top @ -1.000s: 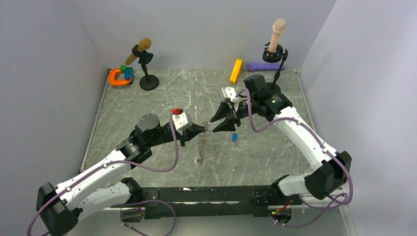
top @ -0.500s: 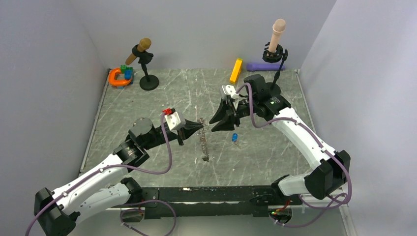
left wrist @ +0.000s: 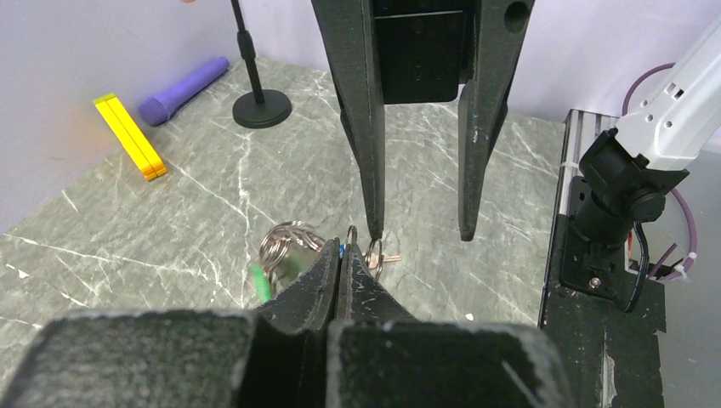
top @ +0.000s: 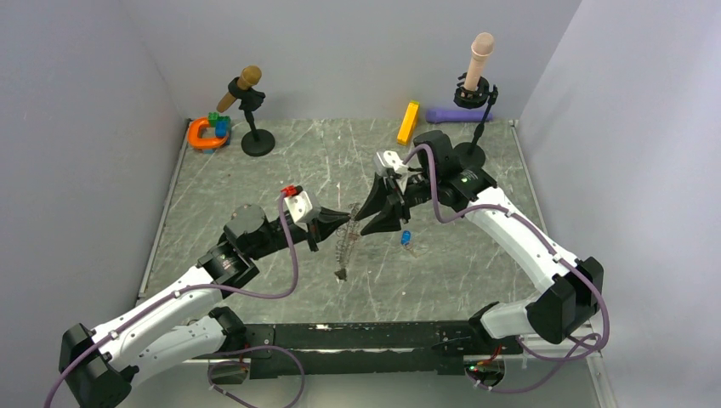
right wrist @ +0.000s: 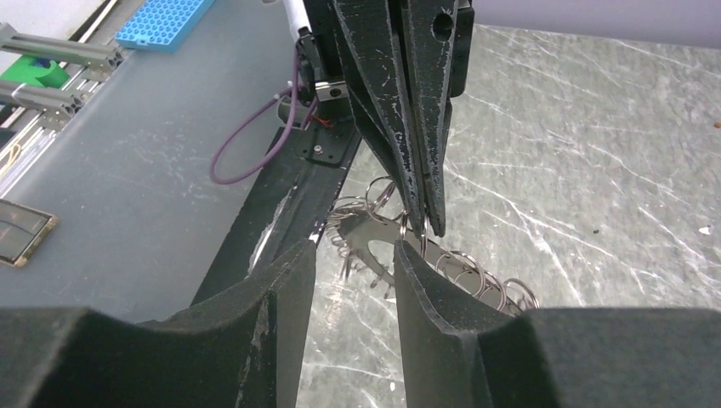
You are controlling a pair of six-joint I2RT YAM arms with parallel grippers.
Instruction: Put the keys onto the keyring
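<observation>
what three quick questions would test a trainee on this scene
1. True or false: the left jaws are shut on the keyring.
2. Where is the blue key? A, lying on the table. B, threaded on the keyring. C, held in the right jaws.
3. Fill in: the right jaws, close to the top of the keyring, stand ____.

Key: 1 true; 2 A; 3 open.
</observation>
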